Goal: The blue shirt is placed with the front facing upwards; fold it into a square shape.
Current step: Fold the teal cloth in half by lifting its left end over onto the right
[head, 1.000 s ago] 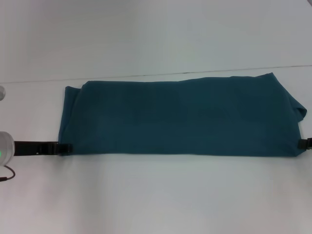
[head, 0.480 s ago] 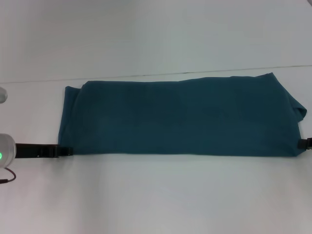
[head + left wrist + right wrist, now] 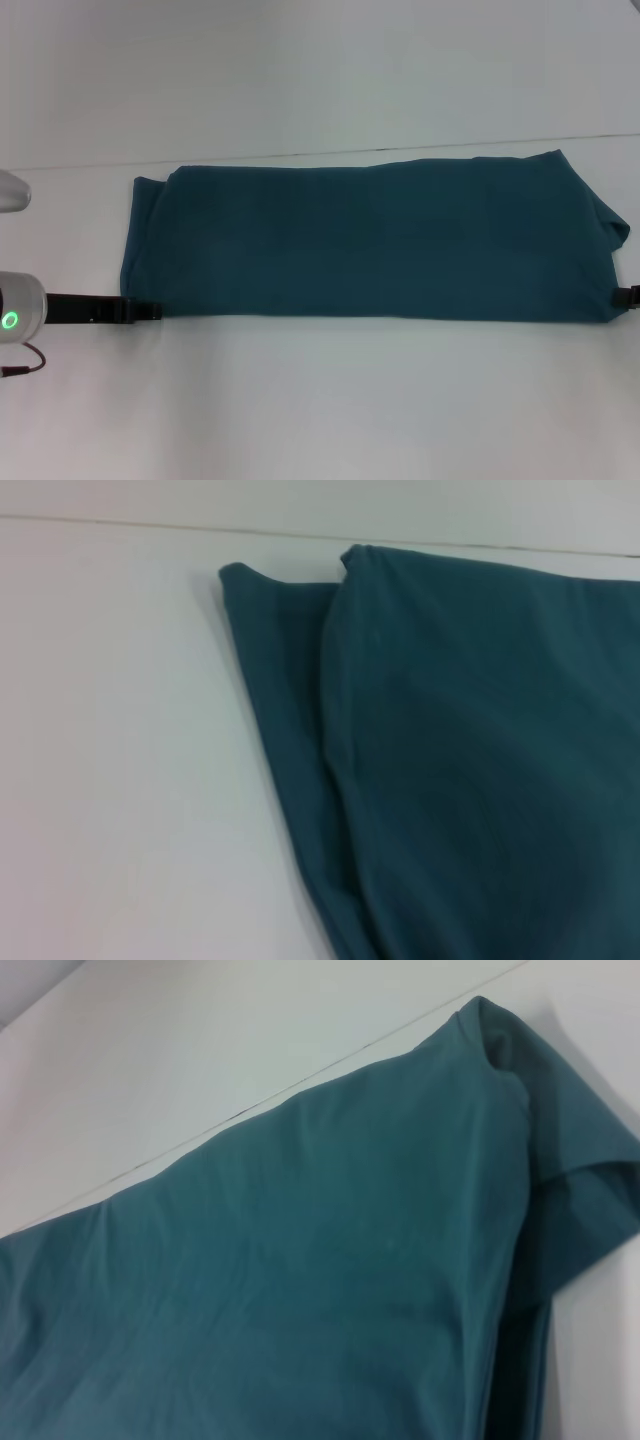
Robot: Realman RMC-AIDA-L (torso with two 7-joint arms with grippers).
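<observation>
Across the middle of the white table (image 3: pixel 320 400), in the head view, the blue shirt (image 3: pixel 370 240) lies as a long band running from nine o'clock to three o'clock, plain teal side up, no lettering showing. The left gripper (image 3: pixel 140 311) sits at the band's eight o'clock corner, touching its near edge; whether its jaws are released or clenched I cannot tell. The right gripper (image 3: pixel 630 295) shows only as a dark tip at the four o'clock corner, its jaws likewise impossible to judge.

In the left wrist view, the blue shirt (image 3: pixel 470 760) shows two stacked layers, the upper one set back from the lower along the end.

In the right wrist view, the blue shirt (image 3: pixel 300 1280) has a sleeve flap poking out past the folded end.

Judging from this, the crosswise fold comes next. To do it well, pinch all layers at each near corner, lift evenly, and tuck stray flaps so the square's edges line up.
</observation>
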